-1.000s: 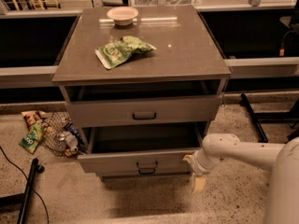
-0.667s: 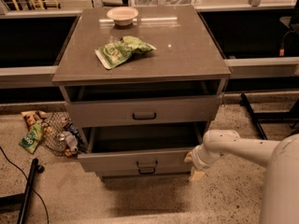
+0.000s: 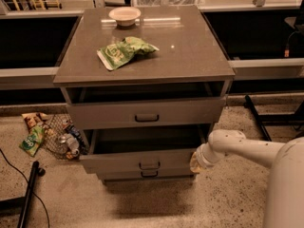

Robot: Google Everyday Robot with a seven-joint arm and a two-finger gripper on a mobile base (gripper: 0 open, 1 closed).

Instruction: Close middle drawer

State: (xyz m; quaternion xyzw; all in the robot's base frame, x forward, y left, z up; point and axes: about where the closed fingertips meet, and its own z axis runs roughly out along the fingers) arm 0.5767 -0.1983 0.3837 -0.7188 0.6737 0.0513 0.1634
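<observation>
Now my gripper [image 3: 194, 161], open or shut I cannot tell, has edged up to the drawer [image 3: 118, 161] front just left of it, yet the drawer stays out, so the push remains.

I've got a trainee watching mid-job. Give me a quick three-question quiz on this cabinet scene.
1. True or false: the middle drawer is fully shut.
2. Where is the gripper? A) above the cabinet top B) at the right end of the middle drawer's front C) at the lowest drawer's handle
3. Fill in: on the cabinet top lie a green bag and a white ____.

Key: 1 false; 2 B; 3 bowl.
</observation>
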